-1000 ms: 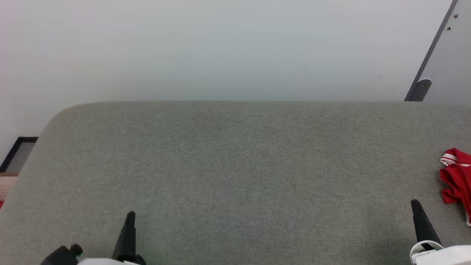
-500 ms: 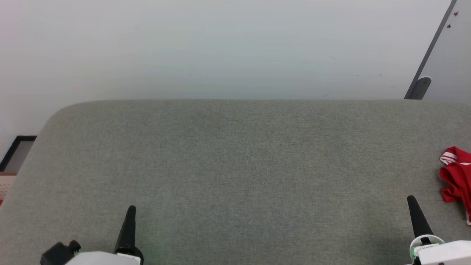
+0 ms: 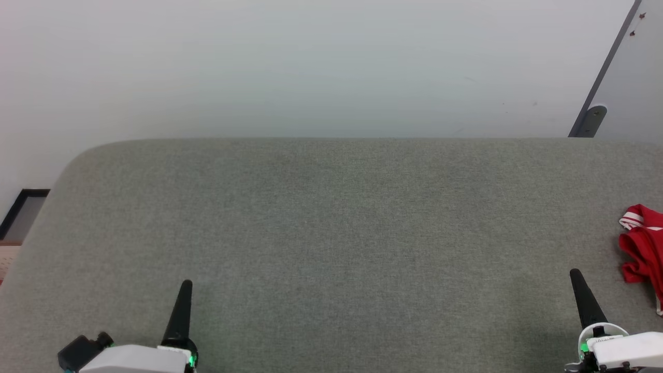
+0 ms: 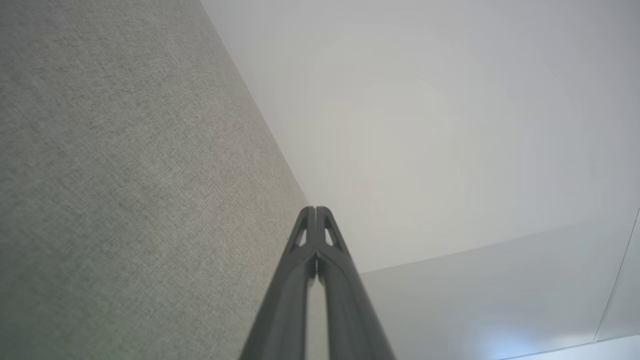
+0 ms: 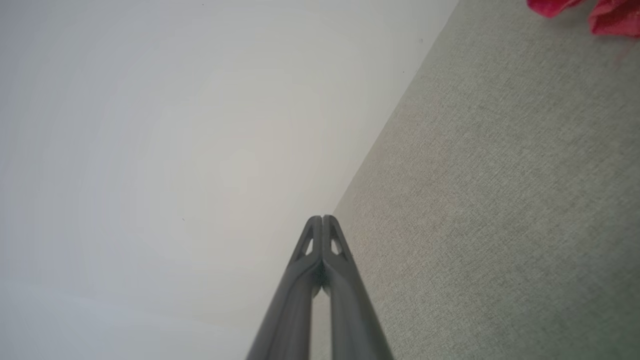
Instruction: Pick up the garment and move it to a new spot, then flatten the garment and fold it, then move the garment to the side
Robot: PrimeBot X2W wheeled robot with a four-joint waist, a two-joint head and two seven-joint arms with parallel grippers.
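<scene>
Red garment (image 3: 642, 247) lies crumpled at the right edge of the grey fabric tabletop (image 3: 331, 217). I see my left gripper (image 4: 316, 210) and right gripper (image 5: 322, 218) near the front edge, each with fingers pressed together, holding nothing.

Item: padded surface (image 3: 331, 233), covered in grey-green woven cloth of plain, even weave. Far edge straight, with a pale wall (image 3: 311, 67) behind it; far left corner rounded. Runs past the right and lower margins of the head view. Cover lies smooth and flat.

Contents: one garment (image 3: 642, 248), bright red, with a white band striped in red at its upper end. Crumpled in a heap, resting directly on the cloth at the far right, partly cut off by the margin. In the right wrist view its red folds sit at the top right corner, on the same cloth.
</scene>
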